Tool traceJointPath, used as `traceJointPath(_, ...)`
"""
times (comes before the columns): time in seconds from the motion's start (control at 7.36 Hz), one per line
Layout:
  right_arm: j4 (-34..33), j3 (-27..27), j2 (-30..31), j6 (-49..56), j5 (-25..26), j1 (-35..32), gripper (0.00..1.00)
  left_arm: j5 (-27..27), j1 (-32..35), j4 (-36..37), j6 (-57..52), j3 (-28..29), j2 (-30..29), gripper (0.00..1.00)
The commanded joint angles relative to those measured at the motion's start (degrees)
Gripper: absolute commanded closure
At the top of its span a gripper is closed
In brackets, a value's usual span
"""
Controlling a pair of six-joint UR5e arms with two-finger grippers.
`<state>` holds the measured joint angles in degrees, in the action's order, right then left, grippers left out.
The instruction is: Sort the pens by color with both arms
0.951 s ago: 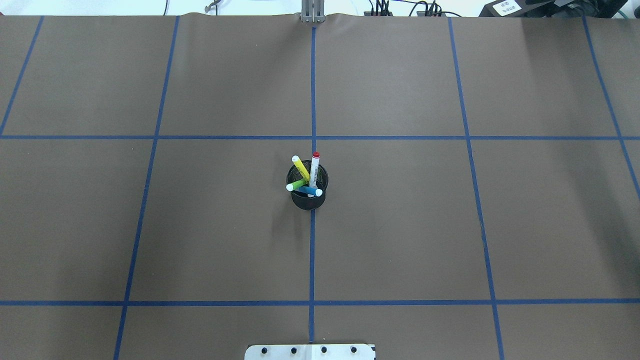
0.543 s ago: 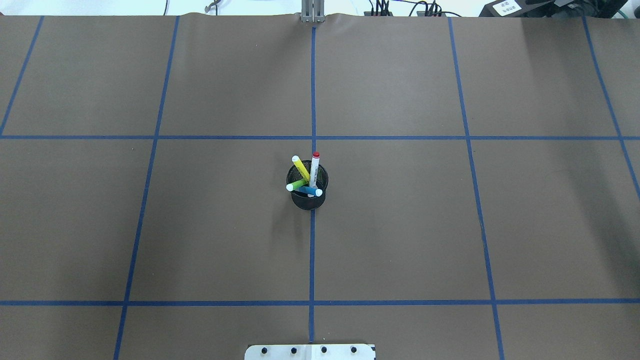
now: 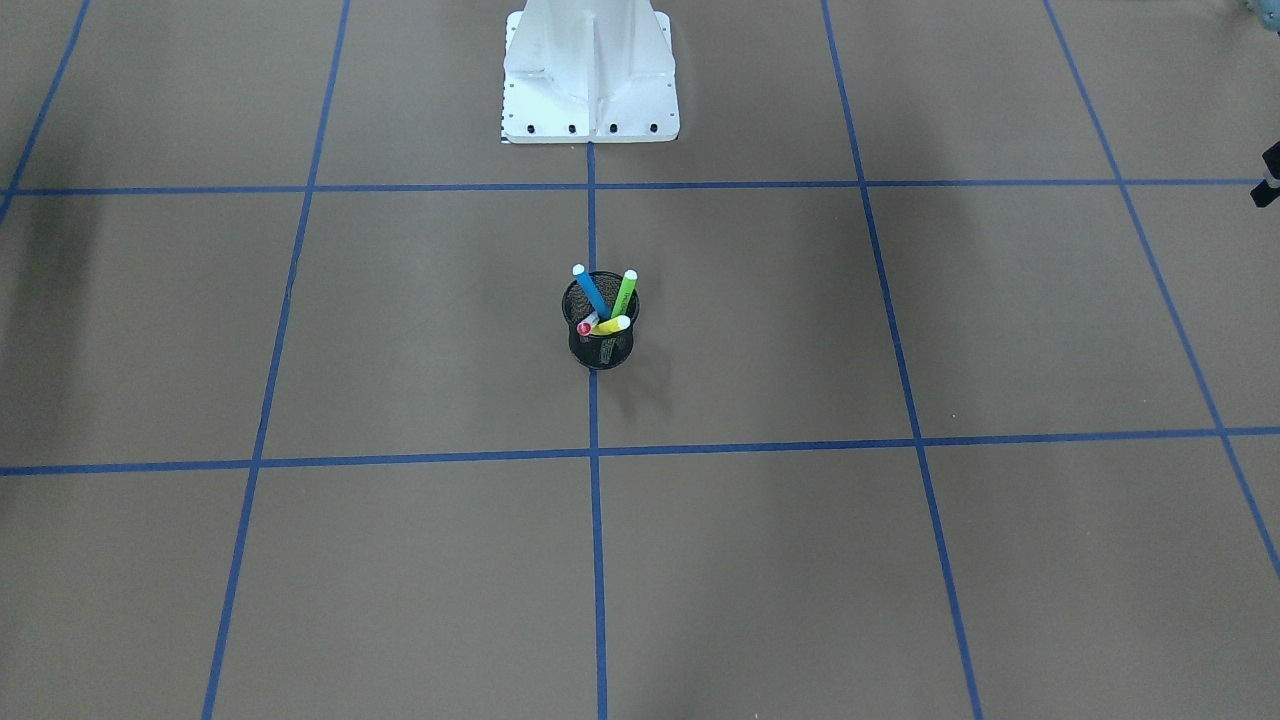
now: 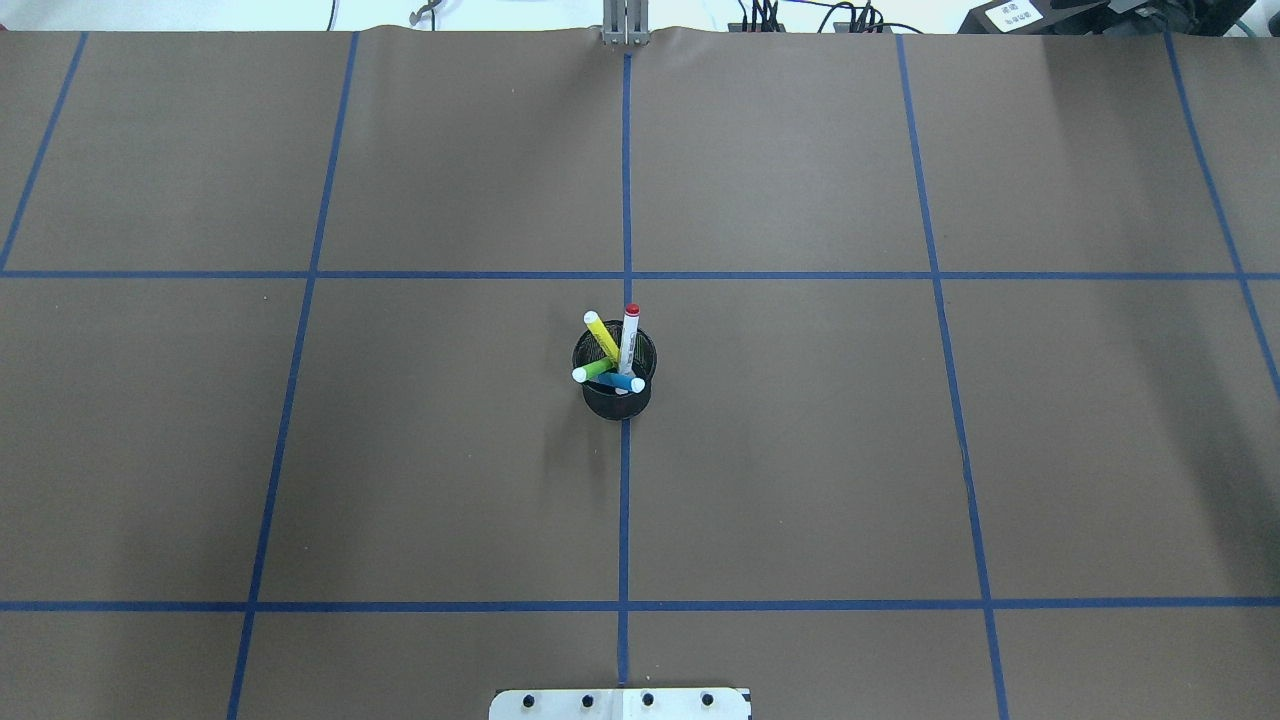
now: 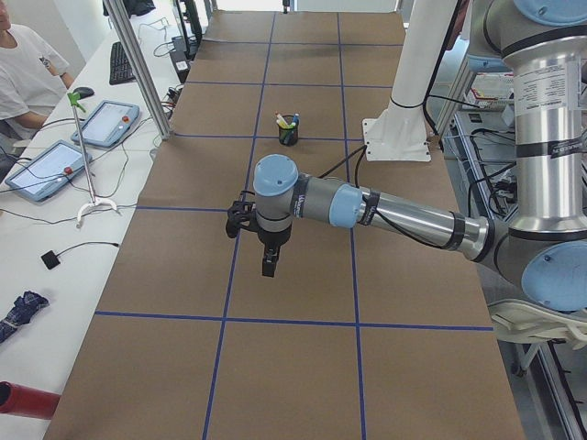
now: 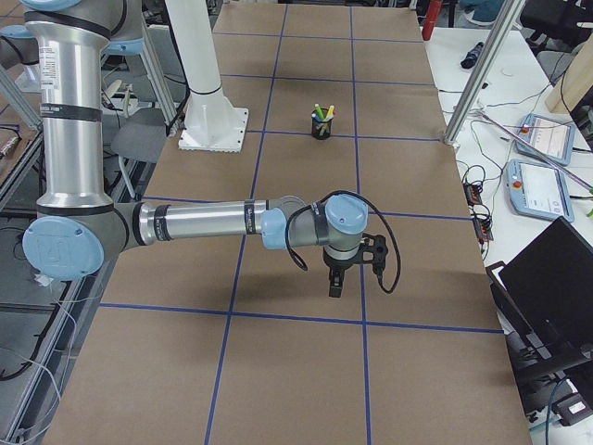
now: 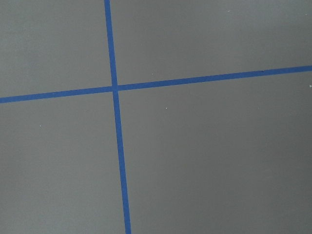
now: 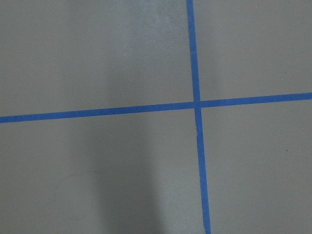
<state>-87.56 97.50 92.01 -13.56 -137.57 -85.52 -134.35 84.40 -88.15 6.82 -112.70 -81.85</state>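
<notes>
All four pens (image 4: 612, 362) lean together in the black mesh cup (image 4: 617, 401), none sorted yet. Left hand (image 5: 268, 269) and right hand (image 6: 334, 289) hang pointing down over bare table (image 4: 800, 450), cup well away from each, probably a start pose. Both grippers spread wide open.

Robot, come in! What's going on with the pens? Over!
Left hand, right hand: both far from black mesh cup, grippers wide open. All four pens inside it. Nothing seen blocking.

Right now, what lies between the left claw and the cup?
Between left claw and cup: only bare paper crossed by tape, seen from exterior left.
</notes>
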Motion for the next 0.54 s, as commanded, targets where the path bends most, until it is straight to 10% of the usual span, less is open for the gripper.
traceJointPath(0.0, 1.15, 0.06, 0.19, -0.06, -0.33, 0.0, 0.01, 0.06, -0.11, 0.0, 0.03, 0.02, 0.03, 0.0)
traceJointPath(0.41, 5.91, -0.3, 0.81, 0.11, -0.69, 0.62, 0.01, 0.06, -0.11, 0.0, 0.03, 0.03, 0.02, 0.0)
